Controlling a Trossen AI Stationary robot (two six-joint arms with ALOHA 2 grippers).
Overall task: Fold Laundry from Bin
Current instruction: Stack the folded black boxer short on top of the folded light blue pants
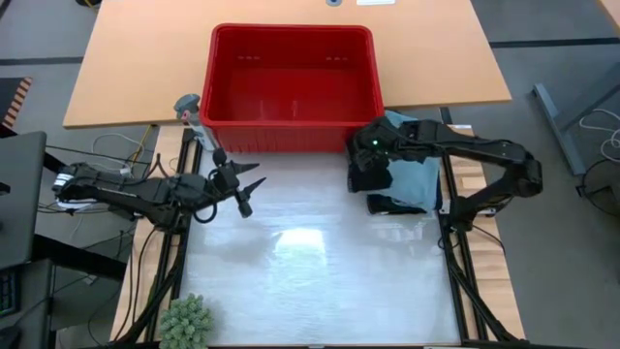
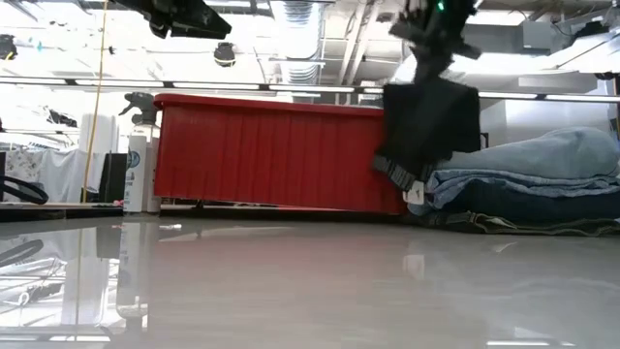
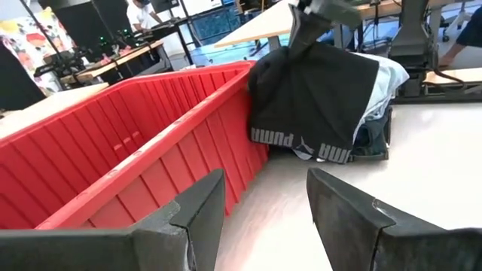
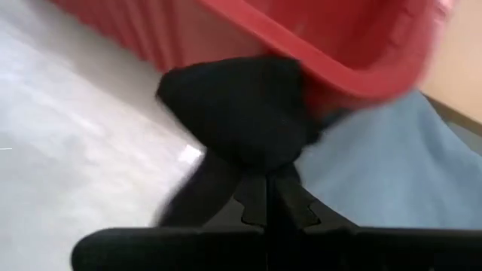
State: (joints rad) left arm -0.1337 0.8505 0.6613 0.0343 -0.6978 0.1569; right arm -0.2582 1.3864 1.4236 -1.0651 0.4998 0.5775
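At the bin's (image 1: 291, 87) near right corner, around two o'clock from the middle of the tabletop (image 1: 320, 262), my right gripper (image 1: 371, 153) is holding a black garment (image 2: 426, 131) up off the surface, fingers pinched tight on its top edge. The cloth is hanging free, its lettered waistband dangling at the bottom, just in front of the bin's right end. Right behind it, I'm seeing a pile of folded laundry (image 2: 538, 189) sitting at the tabletop's right edge, light blue on top, darker pieces beneath. The red bin is sitting at twelve o'clock, past the far edge of the pale work surface. Over at nine o'clock, my left gripper (image 1: 242, 189) is hovering above the tabletop, fingers (image 3: 188, 218) standing apart with nothing between them, pointing toward the hanging garment.
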